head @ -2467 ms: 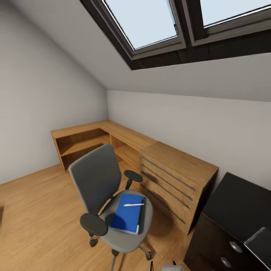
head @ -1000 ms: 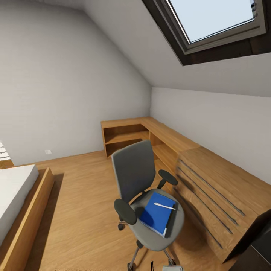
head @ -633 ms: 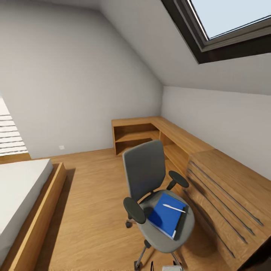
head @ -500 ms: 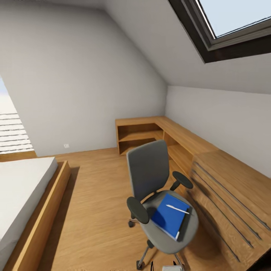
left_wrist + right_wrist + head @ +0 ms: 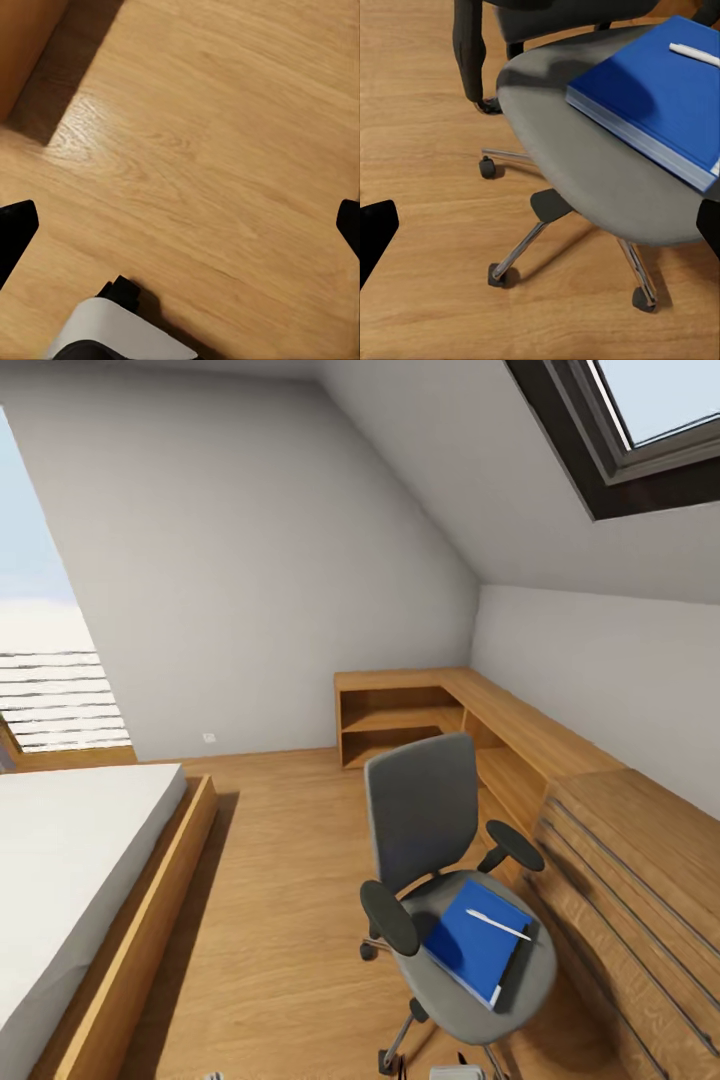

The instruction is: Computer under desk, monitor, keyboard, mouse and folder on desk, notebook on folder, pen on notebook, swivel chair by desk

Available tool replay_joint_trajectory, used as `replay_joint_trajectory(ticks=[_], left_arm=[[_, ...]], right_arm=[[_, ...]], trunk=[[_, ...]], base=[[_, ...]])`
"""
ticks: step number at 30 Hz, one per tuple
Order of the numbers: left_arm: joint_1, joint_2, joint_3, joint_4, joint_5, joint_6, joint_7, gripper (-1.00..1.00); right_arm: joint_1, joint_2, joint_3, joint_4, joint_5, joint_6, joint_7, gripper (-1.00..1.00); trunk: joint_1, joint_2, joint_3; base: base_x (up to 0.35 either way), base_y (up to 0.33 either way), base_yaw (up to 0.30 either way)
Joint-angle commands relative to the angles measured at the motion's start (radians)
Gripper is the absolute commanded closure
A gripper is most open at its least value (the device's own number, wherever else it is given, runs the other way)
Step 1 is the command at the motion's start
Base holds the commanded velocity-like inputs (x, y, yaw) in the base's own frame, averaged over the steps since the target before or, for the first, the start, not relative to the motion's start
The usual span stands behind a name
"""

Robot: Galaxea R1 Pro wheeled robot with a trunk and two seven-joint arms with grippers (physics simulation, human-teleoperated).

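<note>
Even, bright daylight, soft and diffuse. Sources: skylight [image 5: 655, 420] upper right, pale blown-out window [image 5: 40, 650] at left edge. White walls evenly lit, no hard highlights. Soft shadow along bed frame [image 5: 150, 920] on the floor [image 5: 280, 920]; a darker, soft-edged one under the swivel chair [image 5: 585, 150] in the right wrist view. Left wrist view: broad glossy sheen patch on floorboards, diagonal shadow in one corner. Head view shows wide-angle stretch, dresser [image 5: 640, 900] lines smeared toward the right edge. Render slightly soft, no motion blur.
</note>
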Motion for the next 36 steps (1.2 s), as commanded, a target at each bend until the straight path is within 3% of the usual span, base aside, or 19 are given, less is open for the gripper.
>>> replay_joint_trajectory(ticks=[1,7,27,36], left_arm=[[-0.001,0.001,-0.005,0.000,-0.015,-0.008,0.006,-1.00],[-0.001,0.002,-0.001,0.001,-0.030,-0.008,0.007,-1.00],[-0.001,0.004,-0.001,0.001,-0.030,-0.008,0.007,-1.00],[-0.001,0.004,-0.001,0.001,-0.028,-0.009,0.006,-1.00]], right_arm=[[-0.001,0.000,0.009,0.000,-0.006,-0.003,0.006,-1.00],[-0.001,0.000,0.007,0.000,-0.005,-0.003,0.012,-1.00],[-0.001,0.000,0.007,0.000,-0.006,-0.003,0.012,-1.00],[-0.001,-0.001,0.013,0.014,-0.003,-0.002,0.013,-1.00]], trunk=[[0.000,-0.001,-0.002],[0.000,-0.001,-0.003],[0.000,-0.001,-0.003],[0.000,-0.001,-0.003]], base=[[0.000,0.000,-0.030],[0.000,-0.085,0.037],[0.000,-0.313,0.266],[0.000,-0.136,0.038]])
